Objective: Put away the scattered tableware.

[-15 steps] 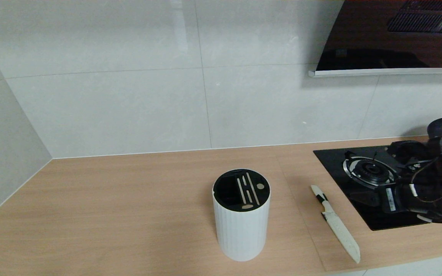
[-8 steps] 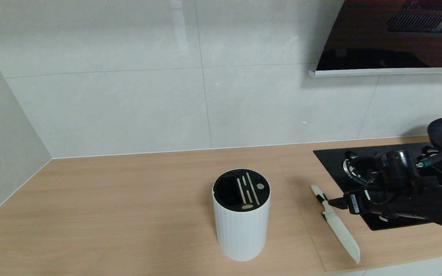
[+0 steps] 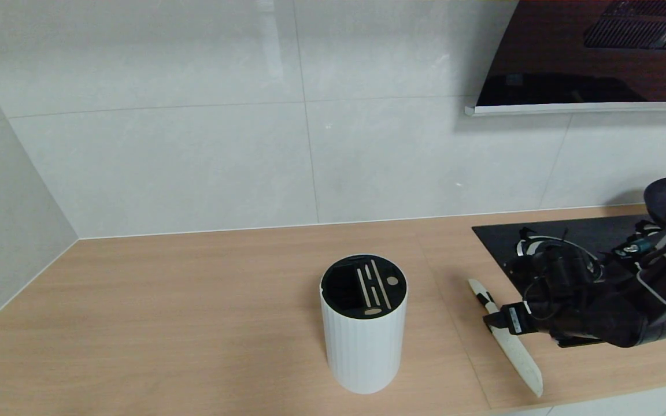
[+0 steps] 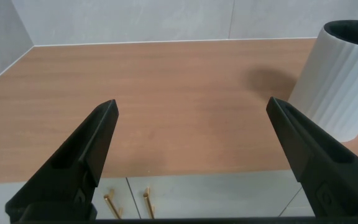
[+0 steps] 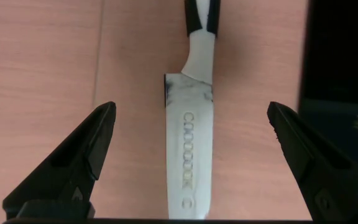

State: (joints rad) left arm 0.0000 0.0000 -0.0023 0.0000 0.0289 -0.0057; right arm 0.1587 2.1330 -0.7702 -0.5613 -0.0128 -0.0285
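Straddling the knife (image 5: 190,162) with my right claw (image 5: 190,115) spread wide, I sit over the blade's heel, not the handle. Closing here, I judge, would pinch a thin flat blade, which may skid or twist on the countertop (image 3: 194,300). The knife lies flat at 3 o'clock of the holder (image 3: 363,323), beside the stove (image 3: 500,240). Its long axis runs from the handle at 11 o'clock to the tip at 5 o'clock.
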